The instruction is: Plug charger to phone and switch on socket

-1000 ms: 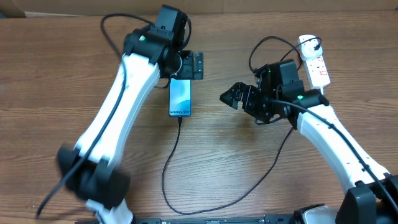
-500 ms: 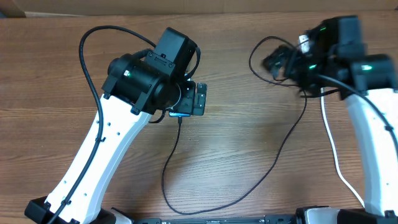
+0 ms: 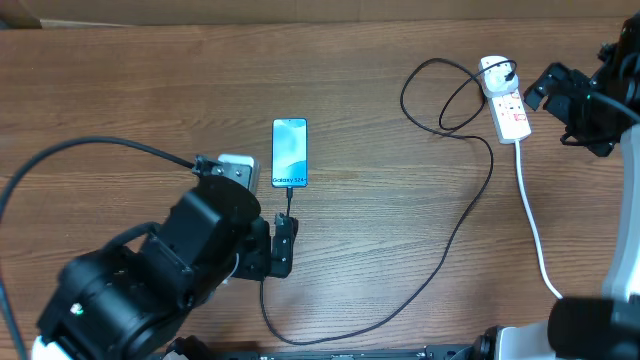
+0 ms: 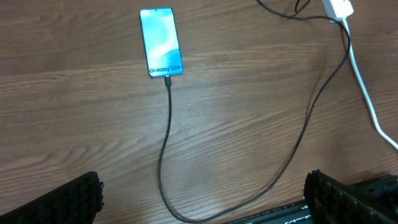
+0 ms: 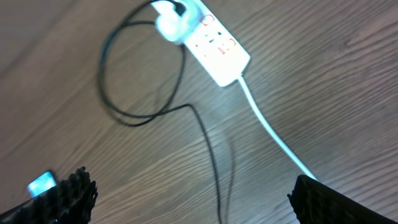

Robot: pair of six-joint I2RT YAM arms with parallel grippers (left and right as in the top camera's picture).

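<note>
The phone (image 3: 290, 152), a slim glossy rectangle with its cyan screen up, lay flat on the wood-grain table (image 3: 380, 60), left of centre toward the far edge. The charger (image 3: 462, 232), a thin black cable, had its tip seated in the phone's near short edge. It curved down to the near edge, then ran to the socket (image 3: 510, 108), a long white plastic strip near the far right corner. The left hand (image 4: 202, 180) was spread wide and empty, near the phone. The right hand (image 5: 189, 186) was likewise wide open, holding nothing, near the socket.

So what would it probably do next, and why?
Probably move the left gripper back over the phone: the charger already sits in the phone, its plug is in the socket, and that gripper is open near the phone.
</note>
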